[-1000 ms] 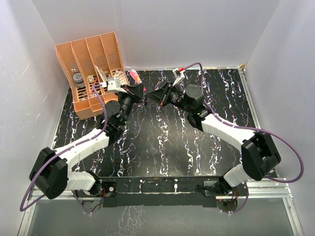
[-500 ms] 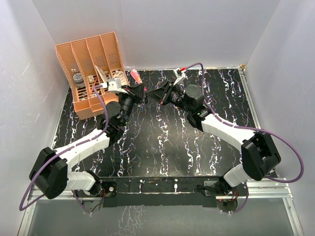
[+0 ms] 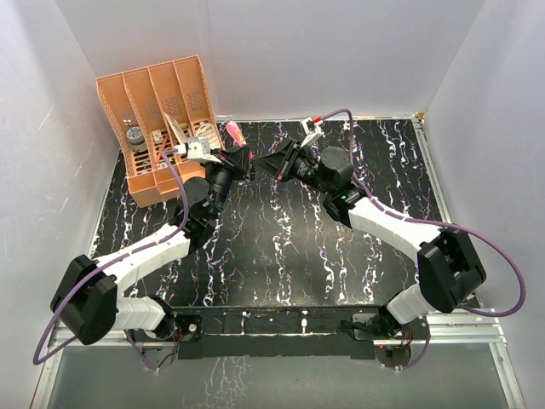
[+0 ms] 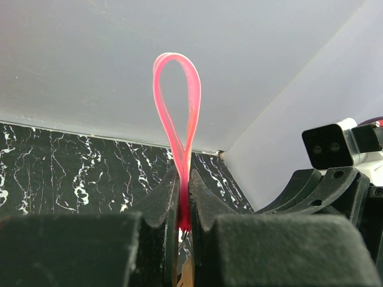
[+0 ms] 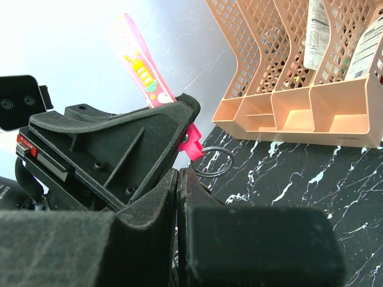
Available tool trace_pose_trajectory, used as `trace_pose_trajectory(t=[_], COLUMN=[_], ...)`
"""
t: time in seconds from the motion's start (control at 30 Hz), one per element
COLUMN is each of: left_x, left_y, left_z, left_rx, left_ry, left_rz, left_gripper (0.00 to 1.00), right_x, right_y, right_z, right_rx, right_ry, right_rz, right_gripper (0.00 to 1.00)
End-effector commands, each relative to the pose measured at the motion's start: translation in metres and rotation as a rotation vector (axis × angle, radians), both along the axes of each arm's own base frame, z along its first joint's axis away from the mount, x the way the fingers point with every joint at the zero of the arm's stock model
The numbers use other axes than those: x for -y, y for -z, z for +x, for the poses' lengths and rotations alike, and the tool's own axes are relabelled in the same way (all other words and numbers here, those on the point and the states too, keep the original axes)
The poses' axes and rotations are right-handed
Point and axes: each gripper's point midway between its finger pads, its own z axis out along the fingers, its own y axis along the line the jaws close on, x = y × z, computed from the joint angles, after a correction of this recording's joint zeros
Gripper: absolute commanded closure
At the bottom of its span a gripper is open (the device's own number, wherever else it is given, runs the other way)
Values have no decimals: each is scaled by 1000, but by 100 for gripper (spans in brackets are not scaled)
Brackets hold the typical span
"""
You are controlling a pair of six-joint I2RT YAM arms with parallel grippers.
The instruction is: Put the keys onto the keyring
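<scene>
Two to report — my left gripper (image 4: 184, 192) pinches the magenta-pink looped strap fob (image 4: 179, 101) upright; my right gripper (image 5: 178, 179), jaws pressed together, sits beside its round wire ring (image 5: 213, 162).

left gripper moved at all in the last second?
No. The left gripper stays put, its pink keyring strap the same gap right of the orange organizer in the top view.

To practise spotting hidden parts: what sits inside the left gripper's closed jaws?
The left gripper pinches the pink strap near its lower end; the loop stands clear above. The fingers hide the clamped part.
</scene>
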Motion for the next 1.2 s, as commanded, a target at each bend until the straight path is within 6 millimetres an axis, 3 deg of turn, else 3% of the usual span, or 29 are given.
trace_pose_trajectory(t=[0.0,1.17], left_x=[-5,-6], left_y=[-21,-24], left_z=[-6,-10], left_rx=[60,70], left_ry=[-10,-11], left_rz=[-39,-51], left_gripper=[100,100], right_x=[2,-3], right_y=[-34,-20], right_z=[-1,4], right_rx=[73,4], right_ry=[15,6], right_rz=[74,106], right_gripper=[100,100])
